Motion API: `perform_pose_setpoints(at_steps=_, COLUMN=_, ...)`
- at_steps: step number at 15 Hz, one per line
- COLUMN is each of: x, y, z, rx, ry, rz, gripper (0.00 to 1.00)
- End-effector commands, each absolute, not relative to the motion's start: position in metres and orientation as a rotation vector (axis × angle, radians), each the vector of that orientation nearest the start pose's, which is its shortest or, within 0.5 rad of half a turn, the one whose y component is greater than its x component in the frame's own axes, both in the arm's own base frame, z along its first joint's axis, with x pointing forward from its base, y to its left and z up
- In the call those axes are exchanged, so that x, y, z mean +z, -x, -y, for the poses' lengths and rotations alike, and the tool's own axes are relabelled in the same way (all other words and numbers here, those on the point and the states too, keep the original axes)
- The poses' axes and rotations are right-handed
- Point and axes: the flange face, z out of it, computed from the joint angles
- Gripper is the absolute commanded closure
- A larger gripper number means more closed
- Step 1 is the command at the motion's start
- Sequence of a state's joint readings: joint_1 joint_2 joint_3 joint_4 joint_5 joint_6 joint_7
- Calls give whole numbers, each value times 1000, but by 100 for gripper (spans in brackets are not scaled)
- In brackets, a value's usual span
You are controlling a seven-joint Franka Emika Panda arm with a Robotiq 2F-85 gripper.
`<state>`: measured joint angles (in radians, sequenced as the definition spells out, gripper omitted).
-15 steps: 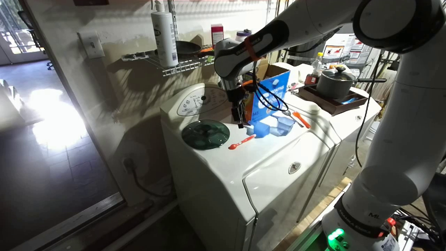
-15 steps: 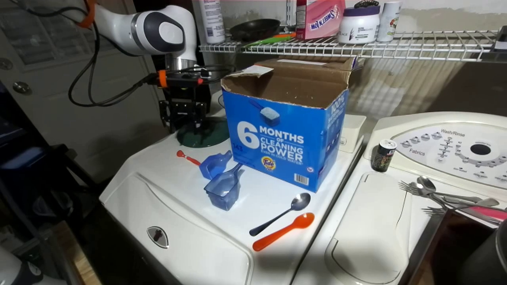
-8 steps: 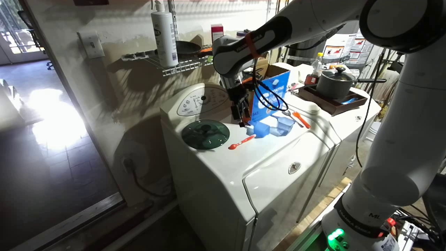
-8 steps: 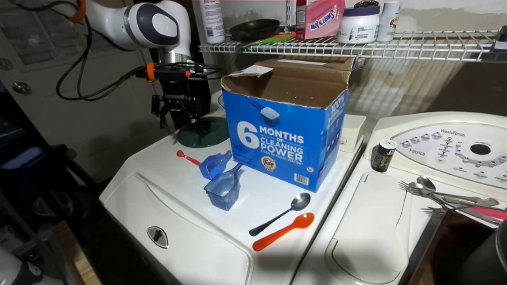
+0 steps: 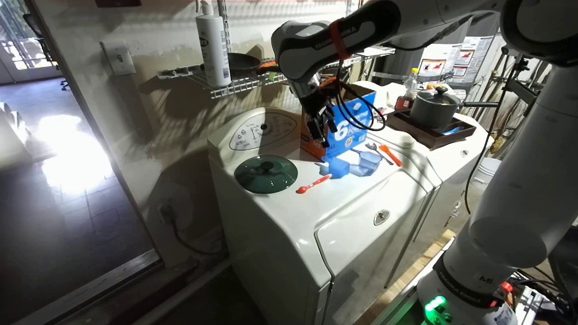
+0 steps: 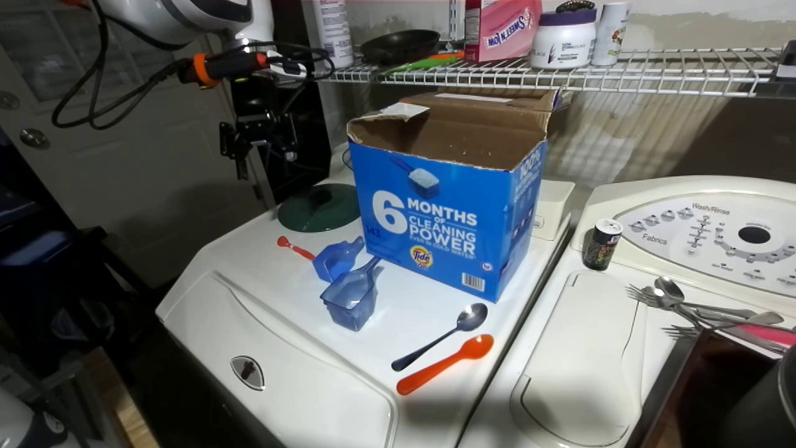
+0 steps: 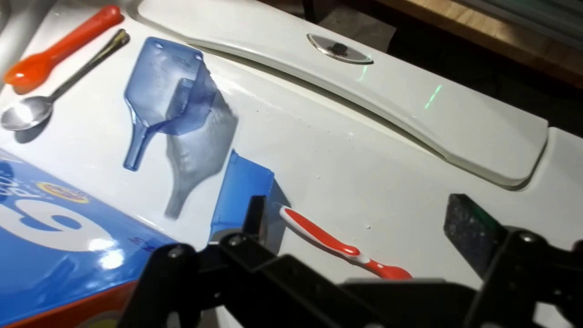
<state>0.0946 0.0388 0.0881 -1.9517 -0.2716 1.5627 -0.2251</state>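
- White machine point(image 5: 289, 234): base cut off by the frame in both exterior views.
- Your arm point(image 6: 186, 15): upper links leave the frame in an exterior view.
- Tide box point(image 6: 429, 230): upright on the machine; wrist view crops it at left.
- Your gripper point(image 7: 364, 223): above the machine, fingers spread wide, nothing between them; wrist view crops its body.
- Green lid point(image 6: 317, 211): flat on the machine near the box; knob hard to make out.
- Blue scoop point(image 7: 243, 187): near the box, partly behind your finger.
- Red-and-white spoon point(image 7: 328, 237): bowl's edge behind your gripper; can't tell whether handle touches scoop.
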Motion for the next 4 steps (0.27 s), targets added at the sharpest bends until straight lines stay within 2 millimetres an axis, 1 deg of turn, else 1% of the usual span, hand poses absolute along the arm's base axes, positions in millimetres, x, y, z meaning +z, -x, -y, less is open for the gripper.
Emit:
perform_pose_setpoints(at_steps=1, x=440, y=-512, z=-65, rx=726, ry=3242, rz=772, gripper=0)
perform_pose_setpoints(at_steps=4, x=444, y=-511, z=-65, rx=717, ry=3257, rz=778, gripper=0)
